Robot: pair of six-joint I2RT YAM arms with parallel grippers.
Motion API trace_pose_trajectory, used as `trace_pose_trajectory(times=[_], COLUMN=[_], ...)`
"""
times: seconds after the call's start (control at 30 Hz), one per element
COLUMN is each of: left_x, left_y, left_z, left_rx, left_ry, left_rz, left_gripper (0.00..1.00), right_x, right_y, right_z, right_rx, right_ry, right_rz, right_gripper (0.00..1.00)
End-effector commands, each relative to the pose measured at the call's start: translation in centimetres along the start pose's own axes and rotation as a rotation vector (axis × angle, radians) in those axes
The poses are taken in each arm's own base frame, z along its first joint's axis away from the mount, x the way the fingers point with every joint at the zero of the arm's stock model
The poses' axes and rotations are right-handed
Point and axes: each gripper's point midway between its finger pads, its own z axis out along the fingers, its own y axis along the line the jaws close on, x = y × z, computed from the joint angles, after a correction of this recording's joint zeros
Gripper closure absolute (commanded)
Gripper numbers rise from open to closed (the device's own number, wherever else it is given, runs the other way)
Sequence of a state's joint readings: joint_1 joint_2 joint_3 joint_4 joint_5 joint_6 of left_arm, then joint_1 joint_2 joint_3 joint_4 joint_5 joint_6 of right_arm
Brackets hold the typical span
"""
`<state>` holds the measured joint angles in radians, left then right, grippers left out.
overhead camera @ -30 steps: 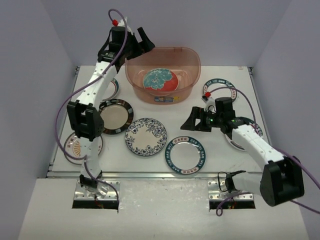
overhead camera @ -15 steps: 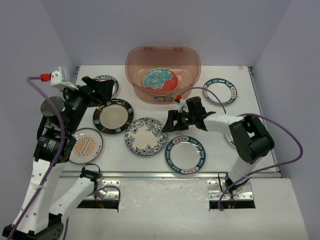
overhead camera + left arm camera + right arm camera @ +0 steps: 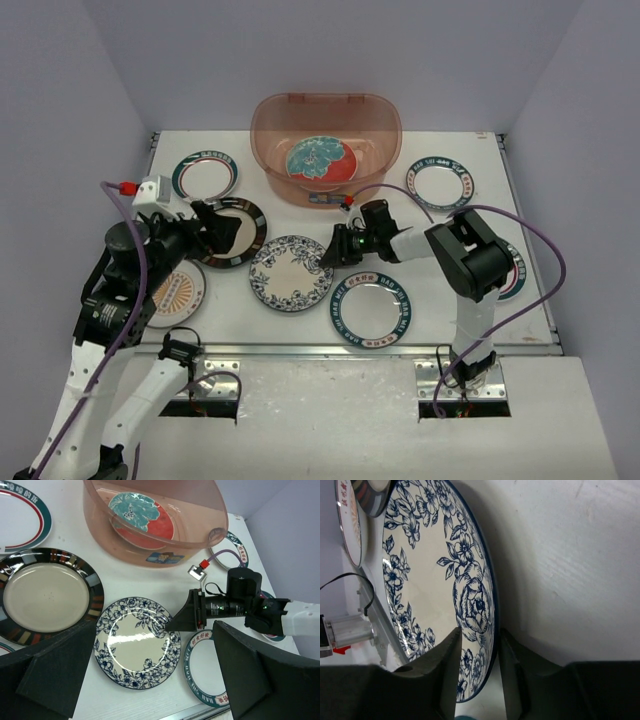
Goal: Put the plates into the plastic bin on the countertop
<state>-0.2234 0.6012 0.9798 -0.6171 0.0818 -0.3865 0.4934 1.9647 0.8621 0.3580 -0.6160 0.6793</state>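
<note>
white left arm (image 3: 110,300) and right arm (image 3: 467,318), black joints, black wedge jaws, purple cables (image 3: 561,268), red plugs (image 3: 127,186)

Back wall (image 3: 330,50): plain pale lavender-grey, upright across the far side.
Left wall (image 3: 60,160): same pale colour, meeting the back wall at a corner.
Right wall (image 3: 590,130): same colour, closing the opposite side.
Front panel (image 3: 330,420): flat white board at the near side, with two rectangular cut-outs.
Mounting plates (image 3: 222,392): shiny metal, one lying in each cut-out, well apart.
</note>
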Motion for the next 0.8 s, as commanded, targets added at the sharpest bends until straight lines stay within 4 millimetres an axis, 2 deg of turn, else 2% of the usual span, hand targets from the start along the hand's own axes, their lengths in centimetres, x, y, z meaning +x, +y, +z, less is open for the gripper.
trace_pose_trajectory(times=[0.0, 0.07, 0.17, 0.3, 0.37, 0.43, 0.5, 0.6, 0.77], left_x=[-0.9, -0.9, -1.0, -0.2, 1.4, 2.7, 3.6, 5.7, 8.0], left_y=[-0.3, -0.2, -0.3, -0.4, -0.5, -0.3, -0.1, 0.6, 0.6], left_z=[-1.3, -1.5, -1.6, -1.1, -0.3, 0.4, 1.2, 2.4, 3.7], left_rx=[0.013, 0.007, 0.011, 0.032, 0.057, 0.072, 0.075, 0.07, 0.111], left_ry=[-0.044, -0.041, -0.046, -0.026, 0.015, 0.041, 0.056, 0.105, 0.13], left_rz=[0.041, 0.045, 0.047, 0.033, 0.015, -0.005, -0.032, -0.072, -0.156], left_gripper=[0.0, 0.0, 0.0, 0.0, 0.0, 0.0, 0.0, 0.0, 0.0], right_x=[-0.2, -0.3, -0.8, -2.6, -4.1, -4.8, -5.8, -5.7, -5.7], right_y=[-0.8, -1.1, -1.1, 1.0, 3.4, 4.5, 6.6, 8.5, 11.9], right_z=[1.3, 1.1, 0.3, -1.8, -3.5, -4.6, -6.8, -9.3, -13.8], right_rx=[0.024, 0.053, 0.09, 0.067, 0.016, -0.001, -0.03, -0.102, -0.239], right_ry=[0.016, 0.009, -0.022, -0.087, -0.13, -0.148, -0.189, -0.2, -0.238], right_rz=[0.076, 0.09, 0.089, 0.072, 0.049, 0.037, 0.004, -0.01, -0.061], right_gripper=[0.75, 0.89, 1.0, 1.0, 1.0, 1.0, 1.0, 1.0, 1.0])
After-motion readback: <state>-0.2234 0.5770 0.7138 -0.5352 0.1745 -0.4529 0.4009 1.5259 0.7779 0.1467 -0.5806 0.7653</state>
